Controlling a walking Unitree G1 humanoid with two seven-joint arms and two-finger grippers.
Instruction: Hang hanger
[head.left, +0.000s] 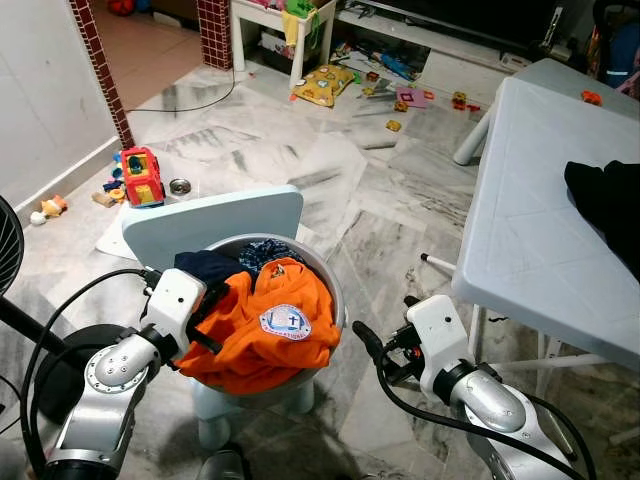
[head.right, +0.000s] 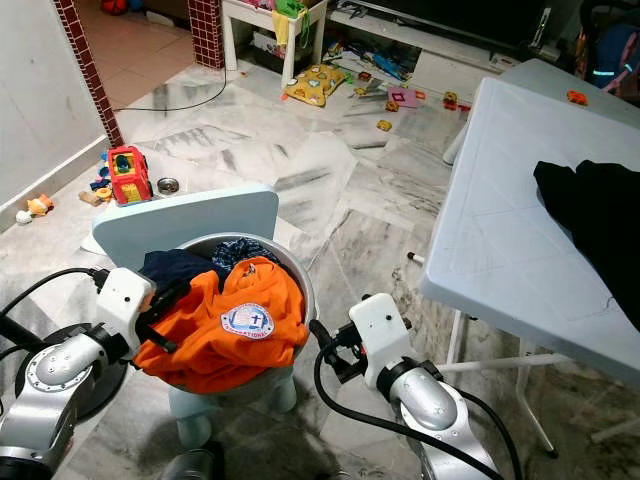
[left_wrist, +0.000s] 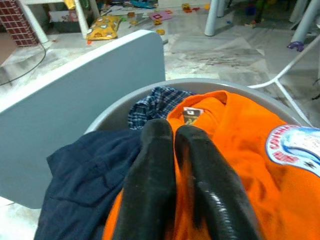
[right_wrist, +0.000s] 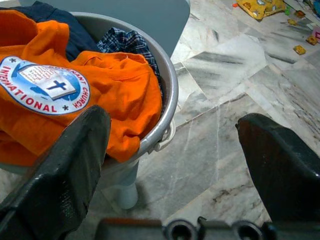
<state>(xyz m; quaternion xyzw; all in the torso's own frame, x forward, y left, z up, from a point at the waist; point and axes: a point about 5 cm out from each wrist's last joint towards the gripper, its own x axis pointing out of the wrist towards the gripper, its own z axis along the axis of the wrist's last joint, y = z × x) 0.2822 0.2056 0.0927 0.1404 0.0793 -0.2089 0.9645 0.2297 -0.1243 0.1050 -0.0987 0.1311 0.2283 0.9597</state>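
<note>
Orange shirt (head.left: 265, 325) in left end effector (left_wrist: 172, 137)

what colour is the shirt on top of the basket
Orange, with a round blue-and-white badge; the orange shirt shows best in the right wrist view.

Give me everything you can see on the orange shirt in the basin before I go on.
The orange shirt is a soft knit garment, crumpled on top of the pile in the grey basin and spilling over its near rim. A round white-and-blue badge with a cross and lettering faces up; a collar tag shows near the neck. It lies over a navy garment and a plaid one. The left claw, fingers together, presses into its left side. The right claw is open beside the basin, apart.
</note>
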